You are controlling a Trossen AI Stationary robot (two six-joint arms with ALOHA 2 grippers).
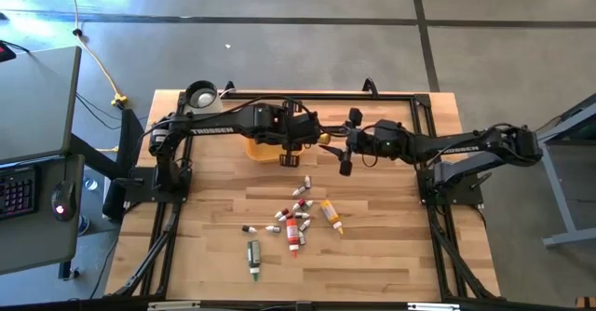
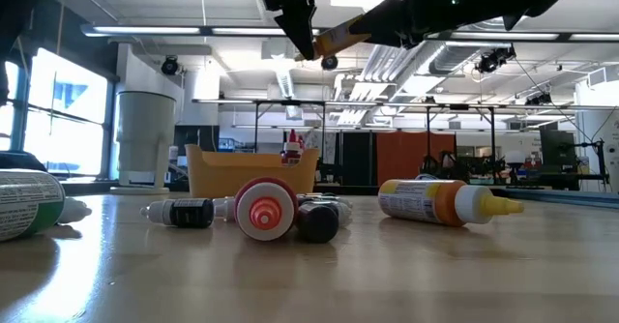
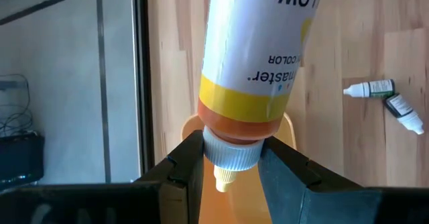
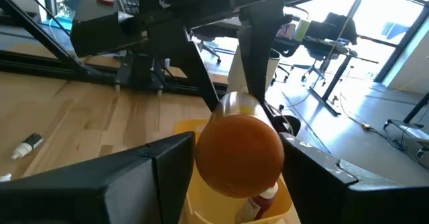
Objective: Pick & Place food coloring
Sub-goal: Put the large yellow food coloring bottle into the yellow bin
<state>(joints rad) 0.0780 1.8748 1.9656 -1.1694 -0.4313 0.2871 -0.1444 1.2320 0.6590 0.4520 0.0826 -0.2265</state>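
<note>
High view shows both arms reaching toward each other at the far middle of the bench (image 1: 391, 255), meeting just over the yellow-orange tray (image 1: 264, 149). Between them hangs one orange bottle (image 1: 328, 141) of food coloring with a white-and-yellow label, held only at its cap end.

Left wrist view: the left hand (image 3: 230, 162) has its two dark fingers (image 3: 181, 167) closed against the ribbed white cap of the bottle (image 3: 251, 63), the pale nozzle poking out between them, with the tray's orange floor right below. Right wrist view: the right hand (image 4: 238, 160) is open around the same bottle's rounded orange base, a finger to either side; the tray (image 4: 194, 127) lies beneath it, and a small red bottle (image 4: 263, 200) rests inside.

Low view: the held bottle (image 2: 340, 37) is up in the air, tilted, well above the tray (image 2: 253, 173).

Most of the other food coloring (image 1: 296, 220) lies scattered on the bench nearer the front edge, well apart from the tray: a red tube (image 2: 264, 208) with its round end toward the low camera, a dark bottle (image 2: 186, 212) just beside it, a yellow-orange bottle (image 2: 440, 200) on its side, and a green tube (image 1: 253, 257) off by itself toward the front
</note>
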